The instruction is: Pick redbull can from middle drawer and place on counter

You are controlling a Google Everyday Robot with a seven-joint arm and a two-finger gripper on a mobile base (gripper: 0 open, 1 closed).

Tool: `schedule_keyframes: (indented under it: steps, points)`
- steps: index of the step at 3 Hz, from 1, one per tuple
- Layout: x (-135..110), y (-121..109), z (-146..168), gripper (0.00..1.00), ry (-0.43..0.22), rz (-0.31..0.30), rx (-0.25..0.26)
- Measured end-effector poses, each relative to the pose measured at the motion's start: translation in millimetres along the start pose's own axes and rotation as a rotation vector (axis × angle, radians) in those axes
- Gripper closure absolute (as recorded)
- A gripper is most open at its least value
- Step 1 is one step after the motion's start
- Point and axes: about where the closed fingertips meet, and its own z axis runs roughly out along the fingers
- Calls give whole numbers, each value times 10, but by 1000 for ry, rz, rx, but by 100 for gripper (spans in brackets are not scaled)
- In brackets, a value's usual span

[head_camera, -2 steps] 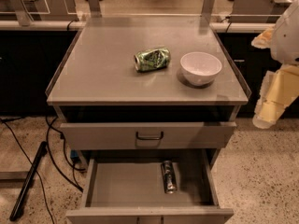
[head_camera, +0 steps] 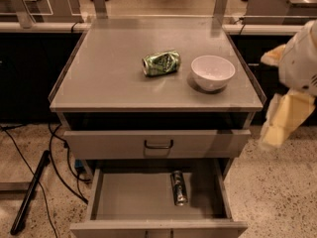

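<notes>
The redbull can [head_camera: 179, 187] lies on its side on the floor of the open middle drawer [head_camera: 129, 197], right of centre, its length running front to back. The counter [head_camera: 109, 78] is the grey cabinet top above. My gripper [head_camera: 283, 120] hangs at the right edge of the view, beside the cabinet's right side and higher than the counter top, well apart from the can. It holds nothing that I can see.
A dented green can [head_camera: 161, 63] lies on its side on the counter, with a white bowl [head_camera: 213, 72] to its right. The top drawer front [head_camera: 157, 144] with a black loop handle is shut. Black cables [head_camera: 29, 182] lie on the floor at left.
The arm at the right edge has moved slightly down and left, by a small amount. The cans, bowl and drawers have not moved.
</notes>
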Motion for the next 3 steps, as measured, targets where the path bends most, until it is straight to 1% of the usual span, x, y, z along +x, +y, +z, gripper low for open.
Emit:
schedule_keyframes:
  steps: [1,2,3]
  points:
    - [1,157,379,26,-39,-4,-19]
    - [-13,324,928,55,-55,6,-65]
    - [-3,458,1411,80,-51,13,-93]
